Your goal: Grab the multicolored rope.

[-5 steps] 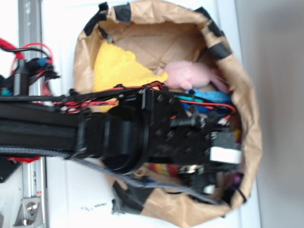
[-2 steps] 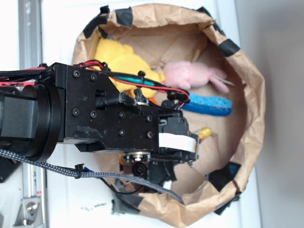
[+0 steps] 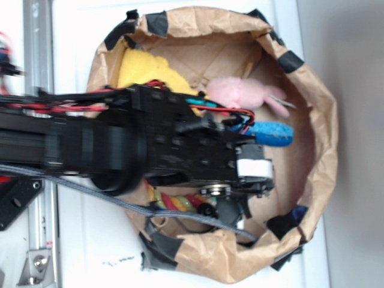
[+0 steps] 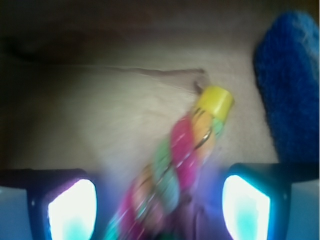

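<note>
Jaws standing wide, gripping nothing. Multicolored rope (image 4: 175, 170) lying on floor of paper bag (image 3: 312, 150), running between the two fingers, long axis slanting away toward blue spongy bar (image 4: 290, 85). Gripper (image 4: 160, 205) hovering directly over rope; must be lowered around it before closing.

A white table (image 3: 78, 240) fills the scene under bright, even light. A metal rail (image 3: 42, 234) runs along its left edge, and a plain grey surface (image 3: 354, 144) lies right of the table.
</note>
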{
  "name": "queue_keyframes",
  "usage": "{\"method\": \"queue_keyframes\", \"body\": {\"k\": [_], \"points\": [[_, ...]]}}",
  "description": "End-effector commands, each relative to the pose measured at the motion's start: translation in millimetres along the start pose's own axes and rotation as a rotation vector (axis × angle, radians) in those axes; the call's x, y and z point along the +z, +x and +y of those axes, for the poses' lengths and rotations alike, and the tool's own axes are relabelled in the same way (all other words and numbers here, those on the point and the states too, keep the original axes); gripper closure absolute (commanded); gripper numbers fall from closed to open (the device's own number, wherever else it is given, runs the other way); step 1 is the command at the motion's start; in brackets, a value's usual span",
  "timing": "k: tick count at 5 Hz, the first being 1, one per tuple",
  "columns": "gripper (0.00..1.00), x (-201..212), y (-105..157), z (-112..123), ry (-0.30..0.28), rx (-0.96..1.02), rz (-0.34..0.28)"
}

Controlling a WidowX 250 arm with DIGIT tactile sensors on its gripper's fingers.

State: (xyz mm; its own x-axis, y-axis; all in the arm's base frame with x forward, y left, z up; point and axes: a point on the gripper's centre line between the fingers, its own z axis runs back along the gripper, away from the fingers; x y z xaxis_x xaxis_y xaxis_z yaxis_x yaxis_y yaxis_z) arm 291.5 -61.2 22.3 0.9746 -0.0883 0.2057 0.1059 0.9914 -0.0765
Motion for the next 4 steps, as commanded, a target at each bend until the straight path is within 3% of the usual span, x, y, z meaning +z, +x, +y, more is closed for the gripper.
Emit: {"method": "queue_keyframes", "body": {"k": [1, 3, 4], "points": [[1.00, 0.3, 12.8, 20.1, 0.013, 0.114, 0.011], [1.00, 35.3, 27.7, 26.1, 0.043, 0.040, -0.041], [1.00, 86.2, 38.5, 33.2, 0.061, -0.116, -0.154]]}}
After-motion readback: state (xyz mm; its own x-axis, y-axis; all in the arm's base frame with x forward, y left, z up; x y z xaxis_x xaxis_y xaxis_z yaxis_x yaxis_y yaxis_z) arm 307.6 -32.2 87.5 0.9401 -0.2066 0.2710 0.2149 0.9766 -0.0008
